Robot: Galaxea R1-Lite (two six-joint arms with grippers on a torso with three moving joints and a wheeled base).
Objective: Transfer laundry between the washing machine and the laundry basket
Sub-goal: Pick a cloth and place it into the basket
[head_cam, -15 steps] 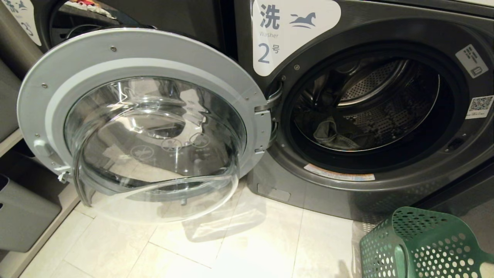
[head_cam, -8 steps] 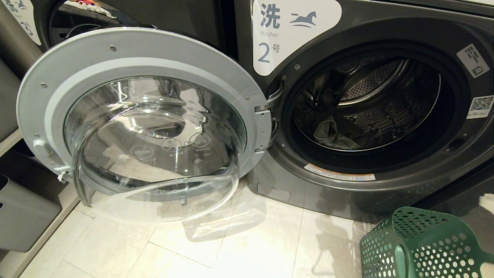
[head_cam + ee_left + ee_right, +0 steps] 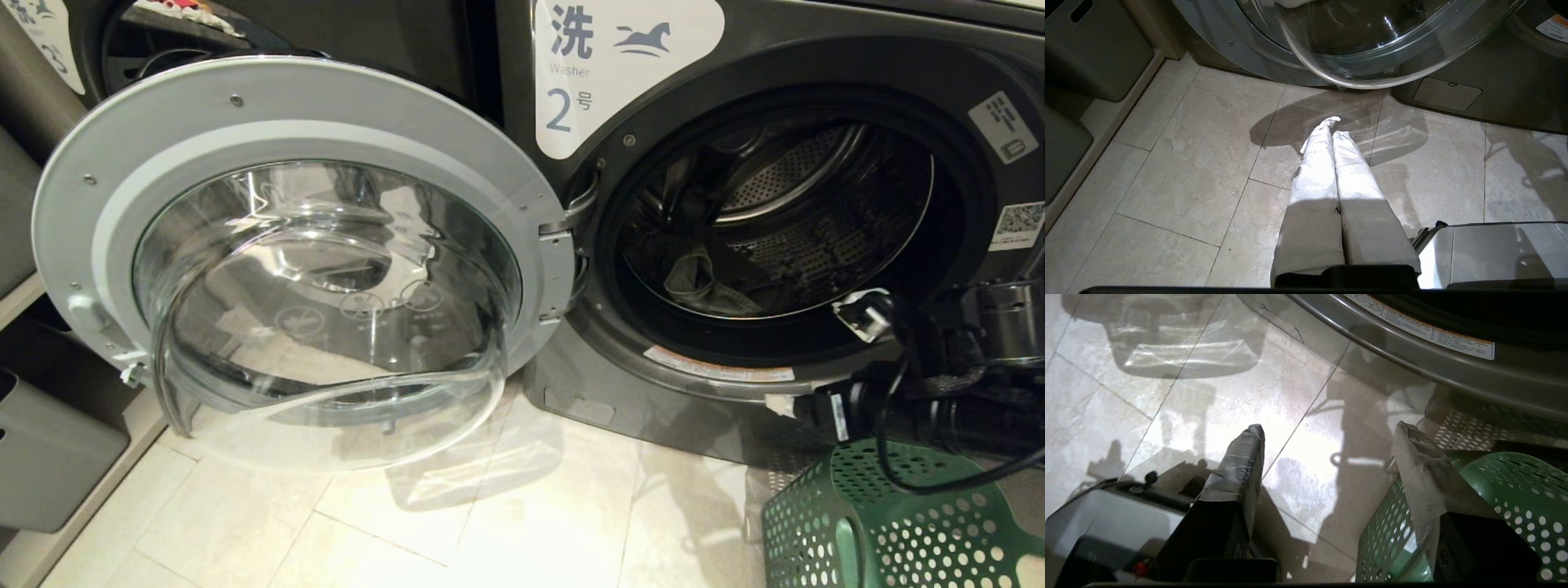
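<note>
The washing machine [image 3: 816, 49] marked 2 stands with its round door [image 3: 302, 245] swung wide to the left. A small crumpled piece of laundry [image 3: 702, 286] lies low in the steel drum. The green perforated laundry basket [image 3: 898, 531] sits on the floor at the lower right; its rim also shows in the right wrist view [image 3: 1515, 490]. My right gripper [image 3: 816, 357] hangs open above the basket's near corner, just below the drum's mouth, with nothing between its fingers [image 3: 1328, 425]. My left gripper [image 3: 1334, 128] is shut and empty, low over the tiles under the door.
Grey storage bins [image 3: 49, 457] line the left wall beside the open door. A second machine [image 3: 163, 41] stands behind the door at the upper left. Pale floor tiles [image 3: 490, 523] lie between the door and the basket. A silver part of my base [image 3: 1494, 253] sits beside the left gripper.
My right arm has come into the head view from the right, over the basket, where it was out of sight before. The left arm has kept still.
</note>
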